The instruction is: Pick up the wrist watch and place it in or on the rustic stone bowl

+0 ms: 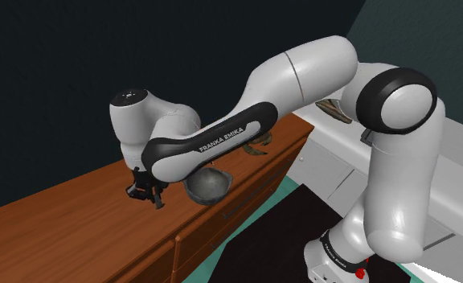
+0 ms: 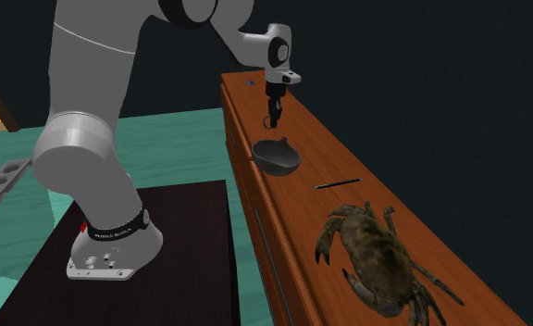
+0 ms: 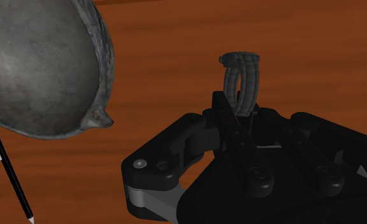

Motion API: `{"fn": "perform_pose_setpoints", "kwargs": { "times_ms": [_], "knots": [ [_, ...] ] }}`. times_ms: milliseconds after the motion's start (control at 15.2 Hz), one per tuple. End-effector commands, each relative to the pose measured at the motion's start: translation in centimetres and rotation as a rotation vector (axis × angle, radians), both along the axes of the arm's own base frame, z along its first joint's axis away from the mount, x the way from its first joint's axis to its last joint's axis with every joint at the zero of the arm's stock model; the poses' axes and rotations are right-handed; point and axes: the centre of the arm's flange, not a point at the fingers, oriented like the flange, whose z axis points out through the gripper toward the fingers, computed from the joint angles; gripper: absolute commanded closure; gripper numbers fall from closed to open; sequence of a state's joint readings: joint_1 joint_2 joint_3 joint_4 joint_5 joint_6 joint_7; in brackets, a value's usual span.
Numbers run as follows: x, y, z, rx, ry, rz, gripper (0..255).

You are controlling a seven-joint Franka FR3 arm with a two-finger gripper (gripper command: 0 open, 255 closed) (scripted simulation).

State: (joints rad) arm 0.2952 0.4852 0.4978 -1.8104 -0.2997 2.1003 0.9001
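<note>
The wrist watch [image 3: 243,73] is a dark grey ribbed band standing up as a loop at the tips of my black gripper [image 3: 236,107], whose fingers are shut on its lower part. The rough grey stone bowl [image 3: 39,63] lies close beside the gripper on the wooden top. In the shoulder view the gripper [image 1: 145,193] hangs just above the wood, left of the bowl [image 1: 208,185]. In the second exterior view the gripper [image 2: 274,116] is a little beyond and above the bowl [image 2: 276,156].
The brown wooden dresser top [image 2: 348,157] is long and narrow, with drawers below its edge. A black pen [image 2: 337,183] lies just past the bowl, and a large brown crab [image 2: 376,255] sits further along. A dark wall backs the dresser.
</note>
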Motion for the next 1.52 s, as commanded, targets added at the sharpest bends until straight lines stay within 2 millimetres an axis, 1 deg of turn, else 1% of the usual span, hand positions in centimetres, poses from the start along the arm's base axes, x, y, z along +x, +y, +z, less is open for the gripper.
{"fn": "perform_pose_setpoints", "kwargs": {
  "times_ms": [0, 1056, 1122, 1452],
  "knots": [
    [0.1, -0.1, 1.1, 0.0, 0.0, 0.0, 255],
    [0.1, -0.1, 9.5, 0.0, 0.0, 0.0, 255],
    [0.1, -0.1, 9.6, 0.0, 0.0, 0.0, 255],
    [-0.7, -6.7, 9.5, 0.0, 0.0, 0.0, 255]
  ]
}}
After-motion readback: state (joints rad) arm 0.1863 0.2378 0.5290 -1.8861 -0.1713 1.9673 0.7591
